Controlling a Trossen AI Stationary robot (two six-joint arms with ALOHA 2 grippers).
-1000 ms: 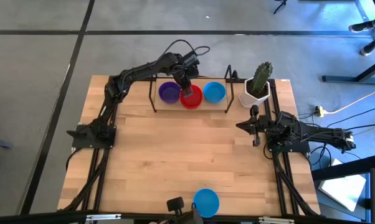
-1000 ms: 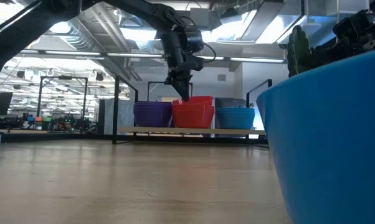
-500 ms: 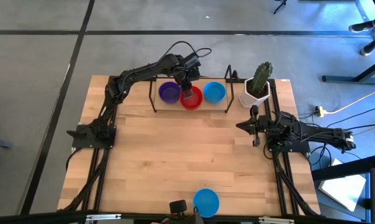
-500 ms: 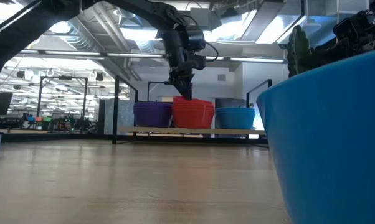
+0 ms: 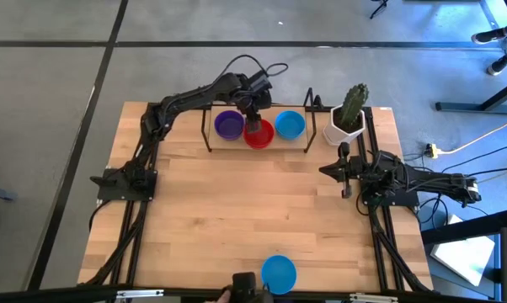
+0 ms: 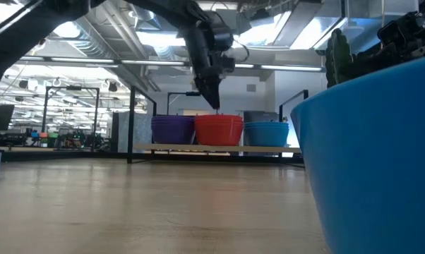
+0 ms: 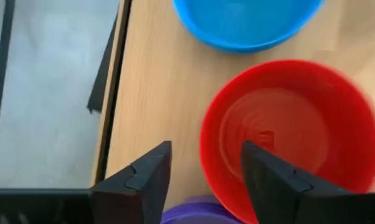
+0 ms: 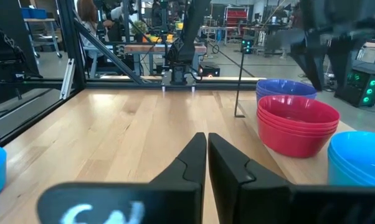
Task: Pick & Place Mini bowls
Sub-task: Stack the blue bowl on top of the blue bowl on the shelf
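Three stacks of mini bowls stand side by side on a low shelf point(image 6: 212, 147) at the table's far edge: purple point(image 5: 229, 125), red point(image 5: 260, 135) and light blue point(image 5: 289, 124). My left gripper point(image 5: 253, 124) hangs open just above the red stack point(image 6: 218, 130), near its purple-side rim. In the left wrist view its fingers point(image 7: 147, 180) stand on either side of that rim point(image 7: 204, 146), clear of it. One more light blue bowl point(image 5: 279, 273) sits alone at the near edge. My right gripper point(image 5: 344, 171) waits shut at the right side, holding nothing.
A white pot with a green cactus point(image 5: 348, 114) stands at the far right corner, close to the light blue stack. Black upright posts point(image 5: 311, 118) flank the shelf. The wide wooden middle of the table point(image 5: 253, 210) lies between the shelf and the lone bowl.
My left gripper has opened and let go of a red bowl, then risen slightly. The bowl, which sat tilted and raised on the red stack, has dropped into it and now lies level with the rest.
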